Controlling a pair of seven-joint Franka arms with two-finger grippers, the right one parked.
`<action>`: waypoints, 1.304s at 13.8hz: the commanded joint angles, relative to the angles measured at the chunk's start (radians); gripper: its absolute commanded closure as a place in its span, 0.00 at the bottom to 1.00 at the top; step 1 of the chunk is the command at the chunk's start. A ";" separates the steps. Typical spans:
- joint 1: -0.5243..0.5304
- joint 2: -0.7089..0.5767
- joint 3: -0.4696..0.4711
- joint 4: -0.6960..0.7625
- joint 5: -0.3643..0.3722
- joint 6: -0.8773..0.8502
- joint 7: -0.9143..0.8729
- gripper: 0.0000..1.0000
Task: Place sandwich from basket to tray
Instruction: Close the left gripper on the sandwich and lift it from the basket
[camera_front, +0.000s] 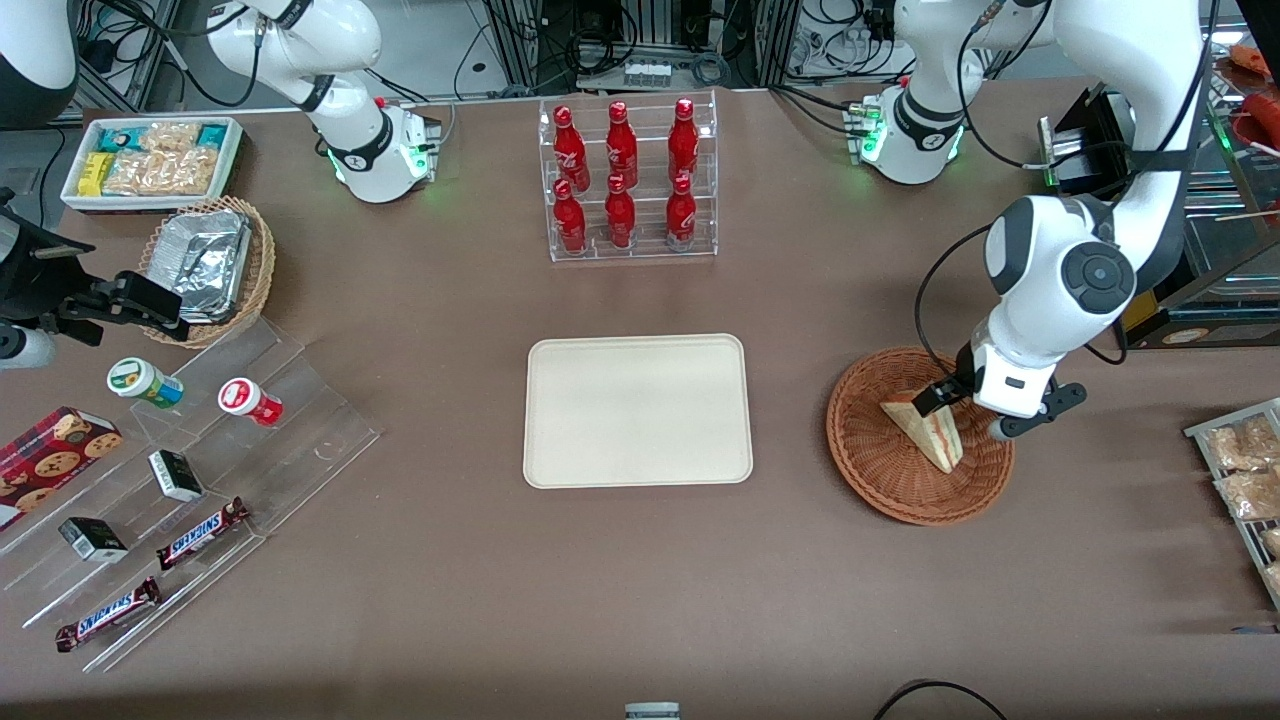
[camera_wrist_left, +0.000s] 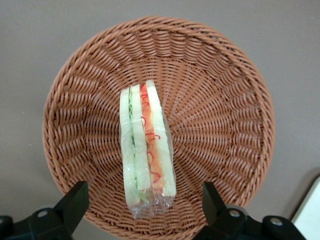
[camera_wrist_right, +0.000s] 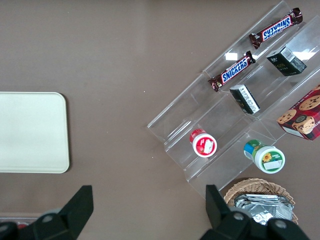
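Note:
The sandwich (camera_front: 930, 430) is a wrapped wedge of white bread with red and green filling, lying in the reddish-brown wicker basket (camera_front: 880, 490) toward the working arm's end of the table. My left gripper (camera_front: 985, 412) hangs just above the basket, open and empty. In the left wrist view its black fingers (camera_wrist_left: 75, 202) stand wide apart on either side of the sandwich's (camera_wrist_left: 146, 150) wrapped end, over the basket (camera_wrist_left: 225, 125). The cream-white tray (camera_front: 637, 410) lies bare at the table's middle, beside the basket, and also shows in the right wrist view (camera_wrist_right: 30, 132).
A clear rack of red bottles (camera_front: 628, 180) stands farther from the front camera than the tray. Toward the parked arm's end are a stepped acrylic display of snacks (camera_front: 200, 480), a foil-filled basket (camera_front: 210, 265) and a white snack bin (camera_front: 150, 160). Snack packets (camera_front: 1245, 480) lie at the working arm's end.

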 joint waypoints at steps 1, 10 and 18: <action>-0.006 0.023 0.003 -0.013 0.009 0.044 -0.032 0.00; -0.028 0.103 0.003 -0.030 0.009 0.150 -0.076 0.71; -0.029 0.060 0.003 -0.029 0.069 0.099 -0.059 1.00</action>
